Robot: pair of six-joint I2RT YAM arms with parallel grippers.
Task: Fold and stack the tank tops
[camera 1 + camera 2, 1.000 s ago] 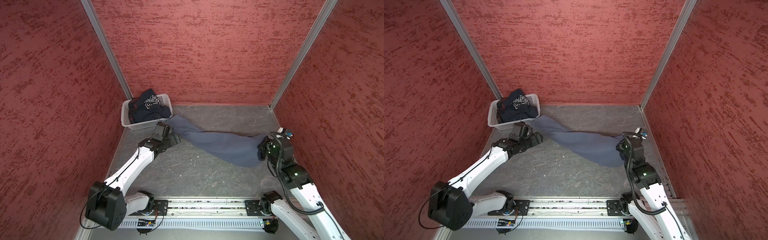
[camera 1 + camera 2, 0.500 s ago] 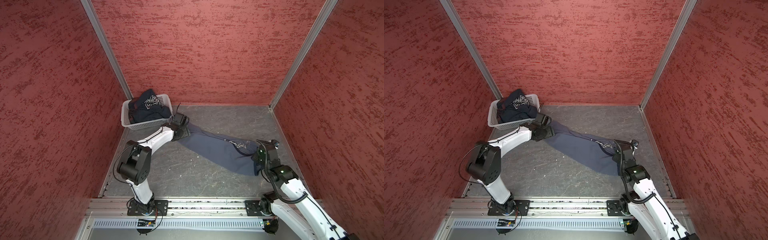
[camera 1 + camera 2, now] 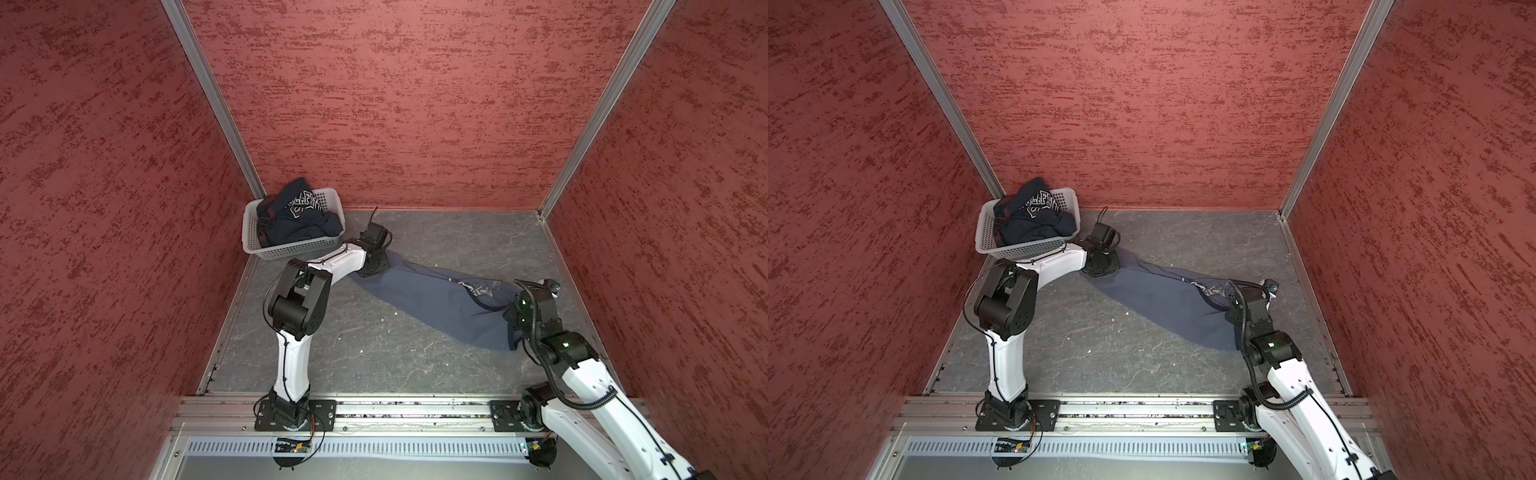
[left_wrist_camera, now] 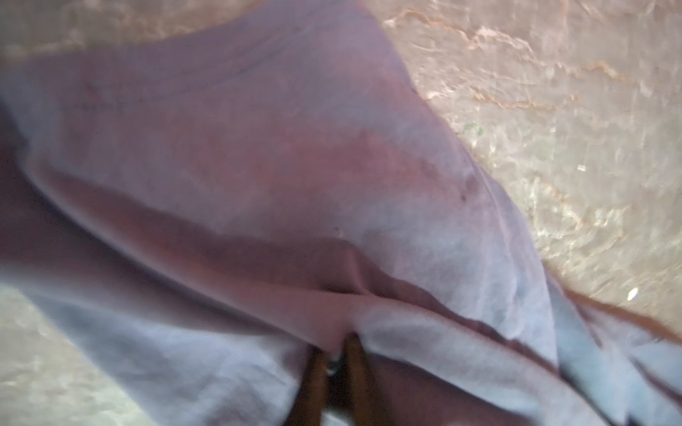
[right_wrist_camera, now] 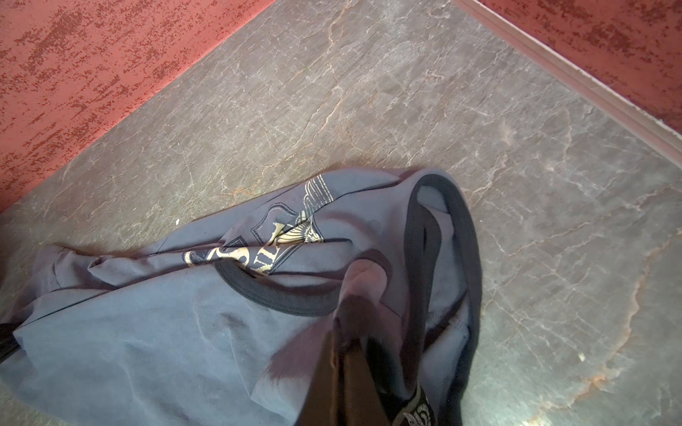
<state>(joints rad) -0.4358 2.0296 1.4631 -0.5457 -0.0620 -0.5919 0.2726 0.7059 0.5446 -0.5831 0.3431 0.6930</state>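
White perforated basket (image 3: 291, 249) sits in the far-left corner, hard against the left wall and just short of the back one. Worktop (image 3: 415, 361) is a grey marbled slab with pale veins and a few small white specks (image 5: 177, 221). Red textured walls (image 3: 395, 104) on three sides, with aluminium posts (image 3: 212, 95) at both back corners. Metal rail (image 3: 415, 409) runs along the near edge, with a slotted white duct (image 3: 415, 448) just in front of it.

Slate-blue tank top (image 3: 424, 299): navy trim, tan print. Navy tank top (image 3: 307, 224): white lettering. White perforated basket (image 3: 291, 248).
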